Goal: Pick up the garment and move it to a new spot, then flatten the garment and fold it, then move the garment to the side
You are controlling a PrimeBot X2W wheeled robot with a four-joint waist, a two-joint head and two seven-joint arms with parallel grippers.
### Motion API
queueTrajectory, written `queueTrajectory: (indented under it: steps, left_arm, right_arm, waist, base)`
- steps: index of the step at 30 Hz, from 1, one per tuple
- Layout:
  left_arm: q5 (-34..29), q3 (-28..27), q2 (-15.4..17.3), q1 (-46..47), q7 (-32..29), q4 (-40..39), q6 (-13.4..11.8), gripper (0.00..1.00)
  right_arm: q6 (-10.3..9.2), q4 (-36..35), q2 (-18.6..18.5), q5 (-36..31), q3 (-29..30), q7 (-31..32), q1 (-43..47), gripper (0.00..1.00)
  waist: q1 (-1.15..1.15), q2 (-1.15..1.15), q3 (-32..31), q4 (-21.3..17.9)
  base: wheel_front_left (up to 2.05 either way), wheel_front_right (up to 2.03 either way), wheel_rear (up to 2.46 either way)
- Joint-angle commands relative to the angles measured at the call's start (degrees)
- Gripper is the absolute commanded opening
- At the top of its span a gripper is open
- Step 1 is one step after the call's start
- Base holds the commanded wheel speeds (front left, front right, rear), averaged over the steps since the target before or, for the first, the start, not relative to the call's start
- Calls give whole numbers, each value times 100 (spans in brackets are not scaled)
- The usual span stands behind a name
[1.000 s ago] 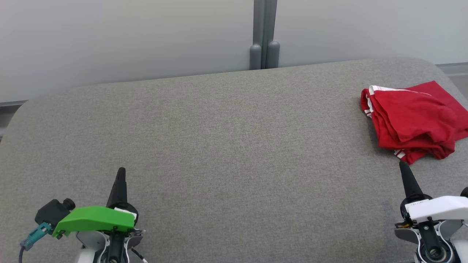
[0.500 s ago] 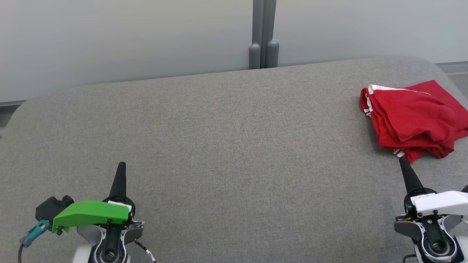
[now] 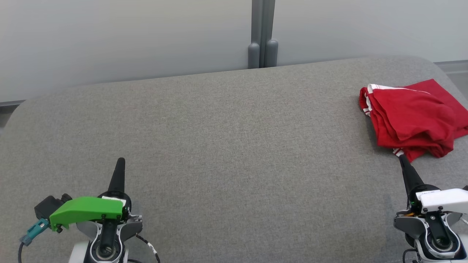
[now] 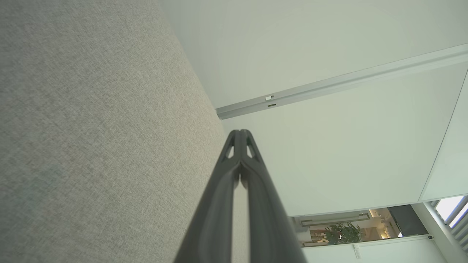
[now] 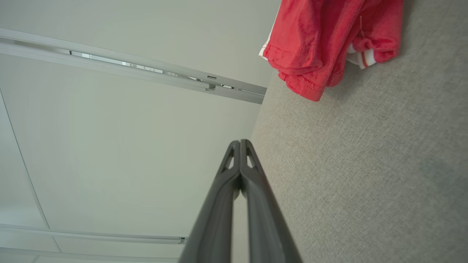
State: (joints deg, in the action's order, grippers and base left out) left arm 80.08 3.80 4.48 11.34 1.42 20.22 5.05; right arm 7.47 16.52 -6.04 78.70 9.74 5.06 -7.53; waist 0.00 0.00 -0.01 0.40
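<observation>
Head view sets the tip of the right gripper [image 3: 401, 157] at the folded red garment [image 3: 413, 117], by the cushion [image 3: 234, 128] far right edge; right wrist view shows a gap between them. It and the left gripper [image 3: 120, 162] are clenched, empty, low at the near edge, fingers forward

Office or test-room interior, partitioned.
Plain pale wall panels [image 3: 128, 36] joined by 1 grey post [image 3: 262, 33]; aluminium rail [image 4: 329, 86] running across the panels; broad grey fabric-covered surface [image 3: 234, 146] in front; past a panel edge, a lit room with a potted plant [image 4: 342, 233].
</observation>
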Motion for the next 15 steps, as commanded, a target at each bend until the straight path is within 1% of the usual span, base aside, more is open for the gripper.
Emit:
queueTrajectory:
  steps: [1,15]
  left_arm:
    - [123,-40,-10,155,-22,-13,48,0]
    - [645,-147,-85,278,-152,124,141,0]
  right_arm:
    - [3,0,-2,114,36,46,-135,0]
    - [3,131,77,629,190,259,-253,0]
  waist:
    - [0,0,1,-1]
    - [0,0,13,-17]
  base:
    - [0,0,0]
    - [0,0,0]
